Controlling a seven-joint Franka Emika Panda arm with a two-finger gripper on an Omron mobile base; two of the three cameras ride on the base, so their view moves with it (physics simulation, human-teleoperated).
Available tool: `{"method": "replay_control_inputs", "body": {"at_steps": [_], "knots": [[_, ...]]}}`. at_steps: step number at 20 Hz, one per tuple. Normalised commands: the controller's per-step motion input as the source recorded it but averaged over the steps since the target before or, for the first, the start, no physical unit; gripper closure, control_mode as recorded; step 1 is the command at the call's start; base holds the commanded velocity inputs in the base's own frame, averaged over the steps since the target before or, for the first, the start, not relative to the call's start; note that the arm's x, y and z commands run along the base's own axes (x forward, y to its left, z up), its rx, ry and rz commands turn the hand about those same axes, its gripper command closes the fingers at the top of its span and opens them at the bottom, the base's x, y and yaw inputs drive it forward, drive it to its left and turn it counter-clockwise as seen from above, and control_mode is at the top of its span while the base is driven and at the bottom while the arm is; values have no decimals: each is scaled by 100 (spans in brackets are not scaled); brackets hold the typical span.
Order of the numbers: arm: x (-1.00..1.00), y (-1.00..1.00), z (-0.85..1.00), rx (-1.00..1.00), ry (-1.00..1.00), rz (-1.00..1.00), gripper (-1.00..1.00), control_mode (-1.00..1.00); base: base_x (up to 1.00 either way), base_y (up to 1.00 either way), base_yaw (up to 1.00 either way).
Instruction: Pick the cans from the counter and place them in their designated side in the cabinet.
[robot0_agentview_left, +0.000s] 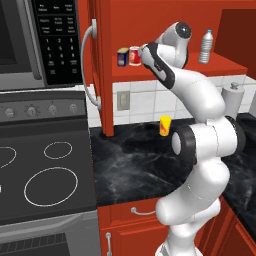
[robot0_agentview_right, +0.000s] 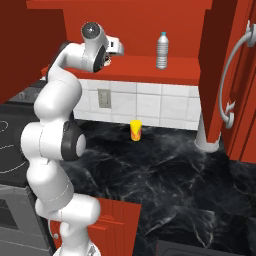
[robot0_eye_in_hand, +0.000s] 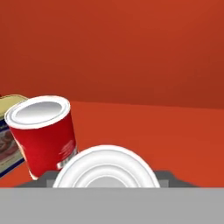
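I've got my gripper (robot0_agentview_left: 145, 54) clamped on the second can (robot0_eye_in_hand: 106, 168) up at the cabinet (robot0_agentview_left: 150, 30) shelf, right beside the red can (robot0_agentview_left: 134, 55) already standing there, so next I'd judge: set it down, release, back out.

Upright yellow-orange cup (robot0_agentview_left: 165, 125) by backsplash; water bottle (robot0_agentview_left: 206, 47) on high.

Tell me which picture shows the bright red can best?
The hand view: the red can stands close and large on the cabinet shelf, beside the blue-and-yellow box. The left base view shows it small; in the right base view I cannot make it out.
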Motion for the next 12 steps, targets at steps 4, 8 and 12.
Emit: {"method": "replay_control_inputs", "body": {"at_steps": [4,8,12], "knots": [[0,1,-16,-5,-9,0,-100,-100,0,0,0],[0,0,-15,-6,-14,0,-100,-100,0,0,0],[3,0,-10,-4,-14,0,-100,-100,0,0,0]]}}
